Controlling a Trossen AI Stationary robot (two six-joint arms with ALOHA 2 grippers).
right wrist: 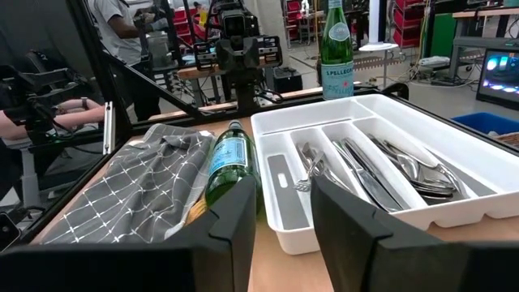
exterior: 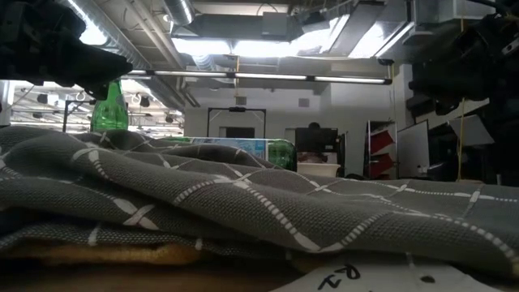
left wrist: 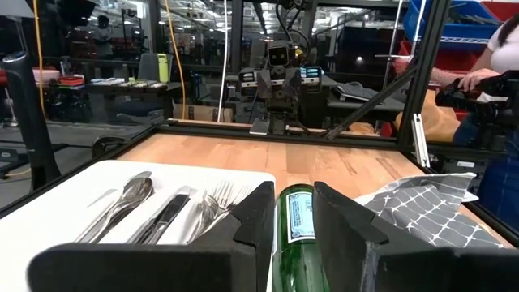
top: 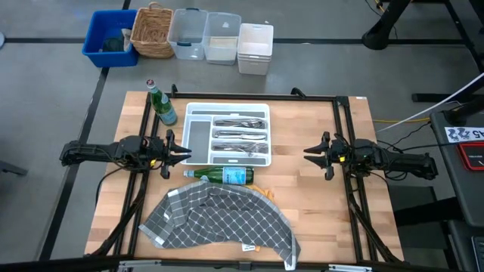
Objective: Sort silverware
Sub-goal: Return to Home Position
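The silverware (top: 240,136) lies in the right-hand compartments of a white tray (top: 227,105) at the table's middle; forks, spoons and knives show in the left wrist view (left wrist: 170,209) and the right wrist view (right wrist: 373,170). One green bottle (top: 161,107) stands upright off the tray's far left corner. Another green bottle (top: 227,176) lies on its side along the tray's near edge. A grey checked cloth (top: 219,219) lies bunched on the near part of the table. My left gripper (top: 185,155) hovers open, level, left of the tray. My right gripper (top: 306,153) hovers open, level, right of it.
Bins stand beyond the table's far edge: a blue one (top: 110,38), a wicker basket (top: 153,30), clear tubs (top: 204,34) and a white box (top: 255,47). A black frame (top: 342,113) rims the table. A person's arm (left wrist: 478,77) shows beyond the table.
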